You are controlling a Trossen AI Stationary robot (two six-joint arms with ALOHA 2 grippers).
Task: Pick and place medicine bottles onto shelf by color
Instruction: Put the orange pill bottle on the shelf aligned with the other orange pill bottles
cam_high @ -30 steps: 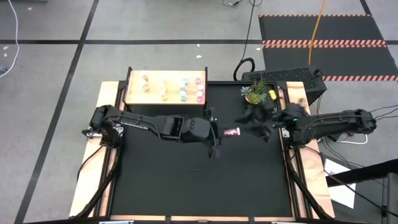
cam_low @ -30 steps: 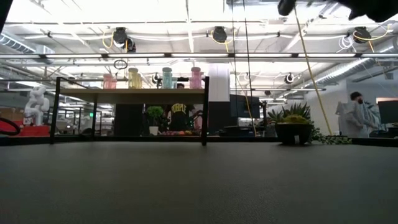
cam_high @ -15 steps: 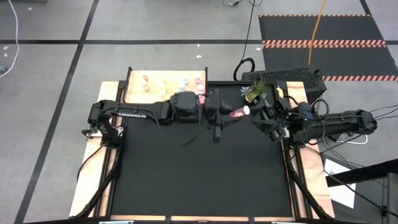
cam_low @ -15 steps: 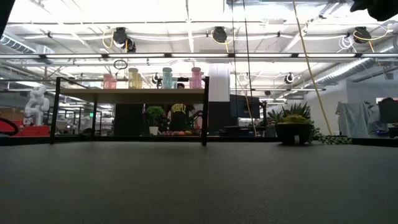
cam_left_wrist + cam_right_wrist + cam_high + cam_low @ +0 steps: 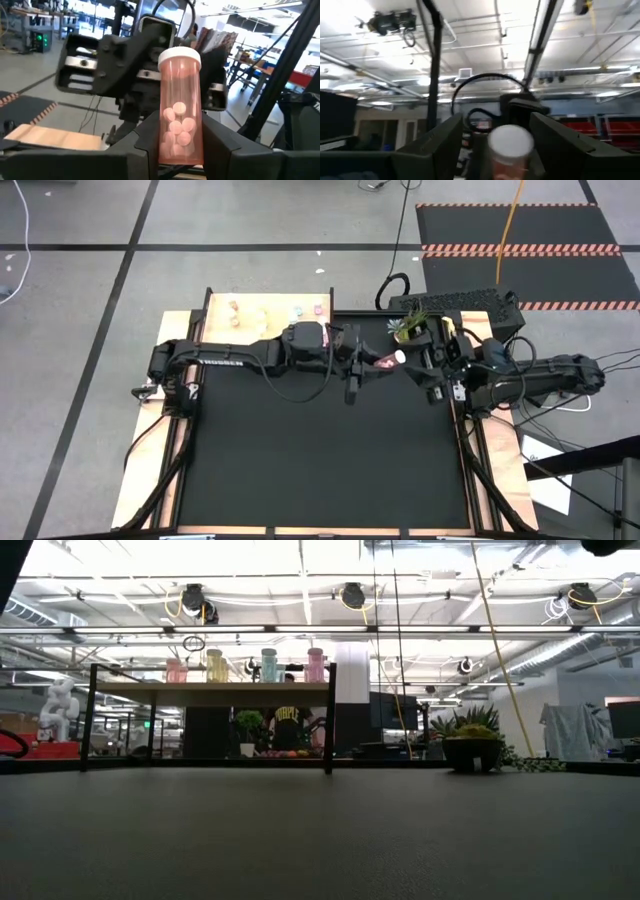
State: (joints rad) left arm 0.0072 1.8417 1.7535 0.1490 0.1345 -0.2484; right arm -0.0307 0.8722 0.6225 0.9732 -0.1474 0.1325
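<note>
Four small white-capped bottles show along the far edge of the pale wooden shelf on thin black legs [image 5: 222, 330] in the high view, the rest of the board being covered by the left arm; from the low view the same shelf [image 5: 210, 693] carries a pink bottle [image 5: 176, 670], a yellow bottle [image 5: 216, 666], a blue-teal bottle [image 5: 269, 665] and a magenta bottle [image 5: 315, 665] standing upright in a row, so that much of the sorting looks done, though how many stand behind that row I cannot tell. One more piece is in transit: a translucent pink pill bottle with a white cap [image 5: 180, 105], white tablets visible inside, sits clamped at its lower half between the fingers of the left gripper [image 5: 181, 150], which holds it in the air above the far middle of the black table mat [image 5: 320, 460], just right of the shelf. In the high view that bottle [image 5: 384, 362] lies between the two arms, cap pointing right toward the right gripper [image 5: 428, 370], whose jaws stand wide and empty with the cap just in front of them, as the right wrist view shows the white cap [image 5: 511, 145] between its spread fingers [image 5: 440, 145]. A small potted green plant [image 5: 412, 330] stands at the far right of the mat. No other bottle shows on the mat, so this pink one seems among the last left to shelve, presumably beside the other pink ones.
</note>
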